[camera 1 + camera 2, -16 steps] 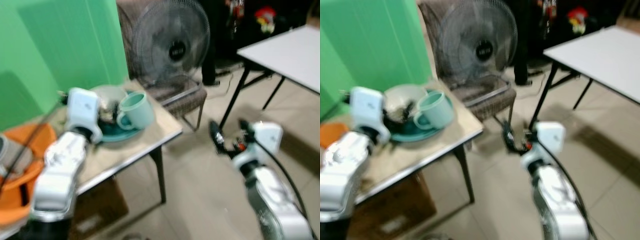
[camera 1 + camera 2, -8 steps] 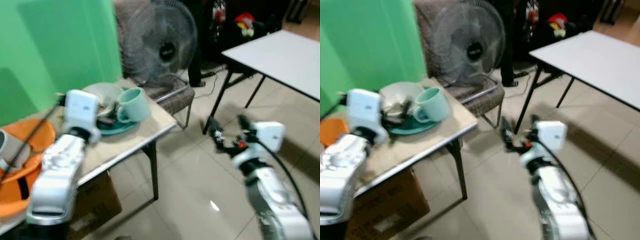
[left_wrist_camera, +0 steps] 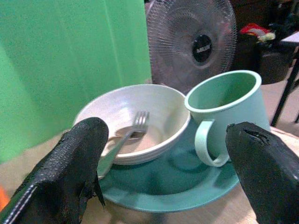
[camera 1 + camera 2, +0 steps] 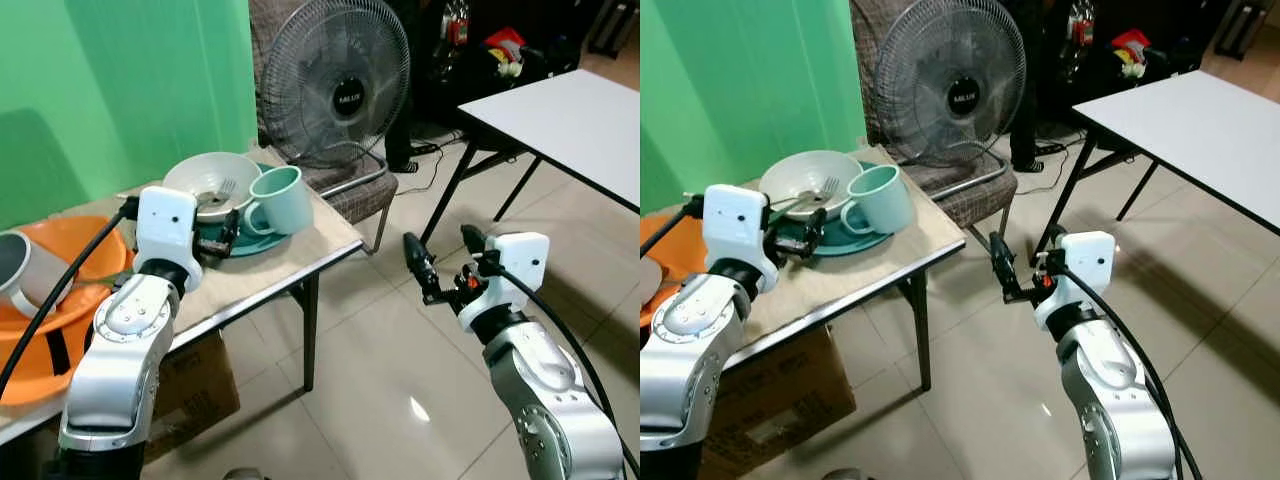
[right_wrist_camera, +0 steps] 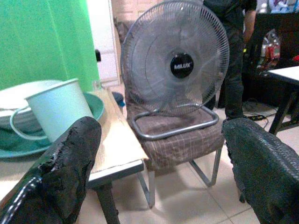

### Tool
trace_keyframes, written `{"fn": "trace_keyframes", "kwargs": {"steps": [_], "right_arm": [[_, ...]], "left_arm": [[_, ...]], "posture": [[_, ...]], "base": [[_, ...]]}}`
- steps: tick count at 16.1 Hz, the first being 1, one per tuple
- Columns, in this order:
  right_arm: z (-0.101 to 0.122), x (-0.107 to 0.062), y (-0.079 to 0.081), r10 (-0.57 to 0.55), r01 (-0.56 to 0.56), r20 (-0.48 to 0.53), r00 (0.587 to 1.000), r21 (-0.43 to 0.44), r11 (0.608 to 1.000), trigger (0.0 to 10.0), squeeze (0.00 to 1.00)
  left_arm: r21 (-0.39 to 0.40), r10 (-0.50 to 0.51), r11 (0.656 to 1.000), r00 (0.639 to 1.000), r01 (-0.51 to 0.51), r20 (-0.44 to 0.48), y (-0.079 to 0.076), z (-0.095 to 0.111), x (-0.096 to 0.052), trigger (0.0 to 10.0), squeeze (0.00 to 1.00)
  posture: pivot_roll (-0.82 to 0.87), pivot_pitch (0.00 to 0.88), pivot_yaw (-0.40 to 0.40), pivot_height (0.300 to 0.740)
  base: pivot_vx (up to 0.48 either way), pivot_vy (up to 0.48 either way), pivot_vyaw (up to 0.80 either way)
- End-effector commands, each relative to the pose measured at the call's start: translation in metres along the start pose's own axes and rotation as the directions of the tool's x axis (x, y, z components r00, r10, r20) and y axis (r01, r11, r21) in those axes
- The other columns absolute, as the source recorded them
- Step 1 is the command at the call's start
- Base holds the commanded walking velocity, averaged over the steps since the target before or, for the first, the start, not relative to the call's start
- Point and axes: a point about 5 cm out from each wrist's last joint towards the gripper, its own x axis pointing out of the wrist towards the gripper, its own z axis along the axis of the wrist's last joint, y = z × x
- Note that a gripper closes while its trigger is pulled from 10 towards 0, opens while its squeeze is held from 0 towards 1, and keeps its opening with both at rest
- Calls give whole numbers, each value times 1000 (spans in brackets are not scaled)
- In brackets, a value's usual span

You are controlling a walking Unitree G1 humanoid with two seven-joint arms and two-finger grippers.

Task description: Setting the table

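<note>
On a small beige table (image 4: 272, 266) lies a teal plate (image 4: 256, 240). It carries a white bowl (image 4: 205, 175) with a fork (image 4: 224, 188) in it and a mint-green mug (image 4: 284, 199). My left gripper (image 4: 216, 240) is open at the plate's near rim, its fingers (image 3: 84, 154) spread wide either side of the bowl (image 3: 140, 116) and mug (image 3: 233, 107), touching nothing. My right gripper (image 4: 443, 256) hangs open and empty over the floor, off the table's right corner, pointing towards the fan.
A standing fan (image 4: 336, 82) sits on a brown chair (image 4: 360, 192) just behind the table. A white table (image 4: 570, 115) stands at the right. An orange basin (image 4: 65, 240) is at the left, a cardboard box (image 4: 200, 385) underneath. A person (image 5: 231, 28) stands behind the fan.
The head camera shows about the same view and the blur has cleared. Both grippers hold about the same places, the left at the plate, the right over the floor.
</note>
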Motion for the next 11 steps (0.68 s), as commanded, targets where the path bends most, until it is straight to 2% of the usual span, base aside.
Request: {"fn": "trace_keyframes", "kwargs": {"steps": [1,4,6,11], "right_arm": [[3,-1,-2,1,-1,0,1000,-20,1000,10000,0],[4,1,-3,17,-18,-16,1000,-44,999,10000,0],[5,3,-2,62,-65,-25,998,-110,992,10000,0],[6,6,-3,161,-170,-70,984,-140,975,10000,0]], "left_arm": [[-26,-31,999,999,31,-7,-3,0,-1,10000,1000],[-30,-46,999,999,45,-27,-3,-2,2,10000,1000],[-18,-52,999,997,51,-64,-2,-8,5,10000,1000],[-18,-77,997,994,76,-81,1,-8,10,10000,1000]], "posture": [[82,0,-46,740],[77,0,-49,740],[75,0,-56,740],[86,0,-85,740]], "base": [[0,0,0],[0,0,0],[0,0,0],[0,0,0]]}}
